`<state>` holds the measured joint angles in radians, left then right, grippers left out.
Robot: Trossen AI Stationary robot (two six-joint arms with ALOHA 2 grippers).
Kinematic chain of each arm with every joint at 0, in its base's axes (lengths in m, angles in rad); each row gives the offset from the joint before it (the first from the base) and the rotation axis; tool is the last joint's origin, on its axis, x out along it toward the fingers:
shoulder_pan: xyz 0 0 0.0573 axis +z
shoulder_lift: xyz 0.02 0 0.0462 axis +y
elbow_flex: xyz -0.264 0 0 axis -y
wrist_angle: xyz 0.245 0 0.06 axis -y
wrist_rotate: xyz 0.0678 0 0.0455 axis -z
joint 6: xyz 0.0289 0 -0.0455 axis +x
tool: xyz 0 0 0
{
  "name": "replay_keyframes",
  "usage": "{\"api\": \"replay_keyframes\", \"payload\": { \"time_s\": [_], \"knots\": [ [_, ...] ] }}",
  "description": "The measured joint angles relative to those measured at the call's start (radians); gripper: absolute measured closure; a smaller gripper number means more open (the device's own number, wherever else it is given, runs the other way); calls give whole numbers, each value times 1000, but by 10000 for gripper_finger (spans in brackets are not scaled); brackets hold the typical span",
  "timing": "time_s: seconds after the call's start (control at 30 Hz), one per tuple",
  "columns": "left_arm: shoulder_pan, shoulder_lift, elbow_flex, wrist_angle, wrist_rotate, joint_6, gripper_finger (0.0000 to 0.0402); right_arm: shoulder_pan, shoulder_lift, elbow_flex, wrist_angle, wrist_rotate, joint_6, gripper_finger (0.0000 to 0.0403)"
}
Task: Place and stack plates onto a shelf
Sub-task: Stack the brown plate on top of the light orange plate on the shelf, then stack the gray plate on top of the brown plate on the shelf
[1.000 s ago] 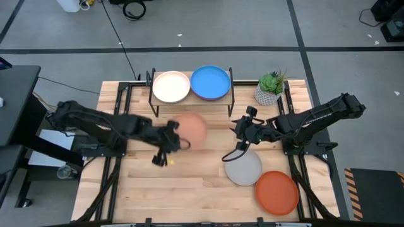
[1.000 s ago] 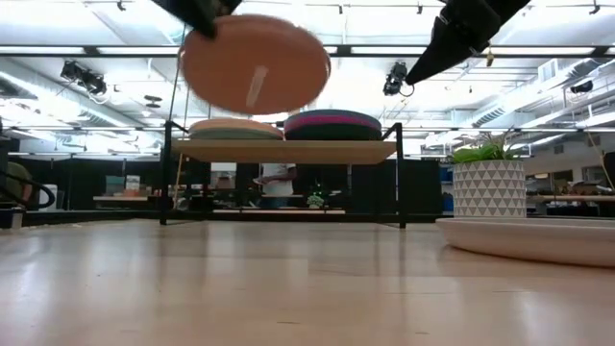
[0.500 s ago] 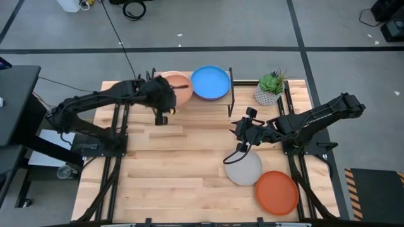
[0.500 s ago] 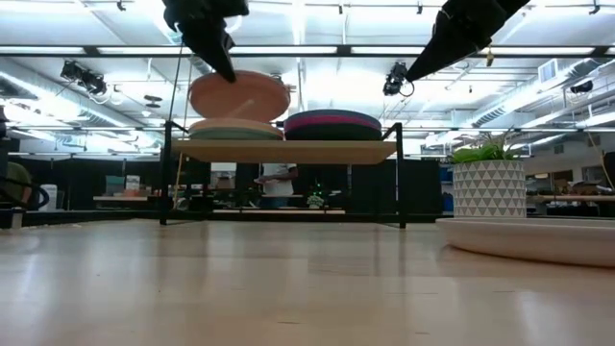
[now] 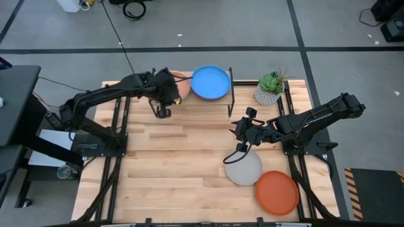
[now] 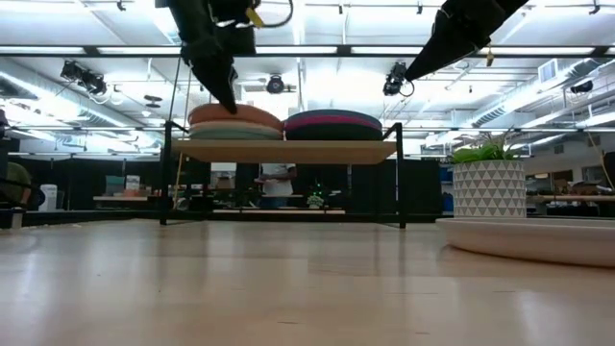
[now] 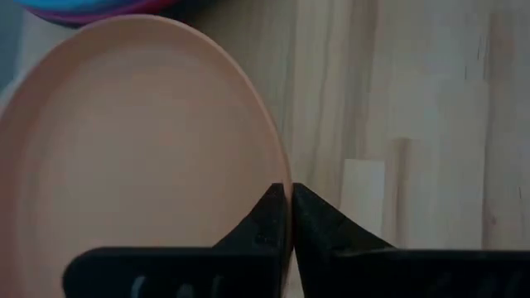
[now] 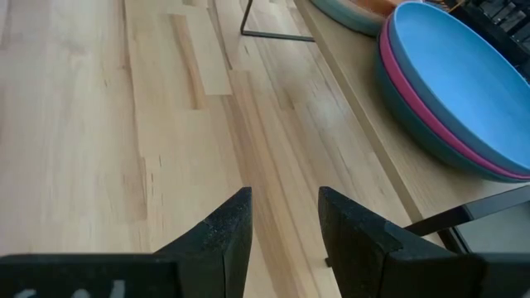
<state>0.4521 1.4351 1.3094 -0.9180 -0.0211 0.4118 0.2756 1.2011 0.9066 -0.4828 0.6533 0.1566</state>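
The tan-peach plate [image 7: 132,157] is sitting on top of the left stack on the shelf [image 6: 288,150], at the table's [image 5: 189,170] far edge, and the left gripper [image 7: 288,217] is pinching its near rim between nearly closed fingers. It is a round, shallow, matte plate, lying level over a cream plate [image 6: 235,128] and a teal one [image 6: 231,136] beneath it. Beside this stack, on the shelf's right half, the bright blue plate [image 5: 210,82] is resting on a magenta plate [image 6: 334,119] and a dark teal plate [image 8: 414,124]. The right gripper [image 8: 283,223] is hanging over the table's middle right with its fingers parted and nothing between them. Toward the table's near right corner, the grey plate [image 5: 243,168] and the orange plate [image 5: 276,192] are lying on the tabletop, just beside each other.
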Motion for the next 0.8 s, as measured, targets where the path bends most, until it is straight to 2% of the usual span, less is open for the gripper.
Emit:
{"api": "replay_keyframes", "payload": {
  "time_s": [0.13, 0.37, 0.53, 0.8],
  "knots": [
    [-3, 18, 0, 15, 0, -11, 360, 0, 0, 0, 0, 0, -1, 257],
    [-3, 9, 0, 13, 1, -12, 279, 0, 0, 0, 0, 0, -2, 257],
    [-11, -3, 50, -12, -2, -4, 233, 0, 0, 0, 0, 0, -2, 257],
    [3, -9, 91, -27, -85, 19, 228, 0, 0, 0, 0, -18, 5, 257]
  ]
}}
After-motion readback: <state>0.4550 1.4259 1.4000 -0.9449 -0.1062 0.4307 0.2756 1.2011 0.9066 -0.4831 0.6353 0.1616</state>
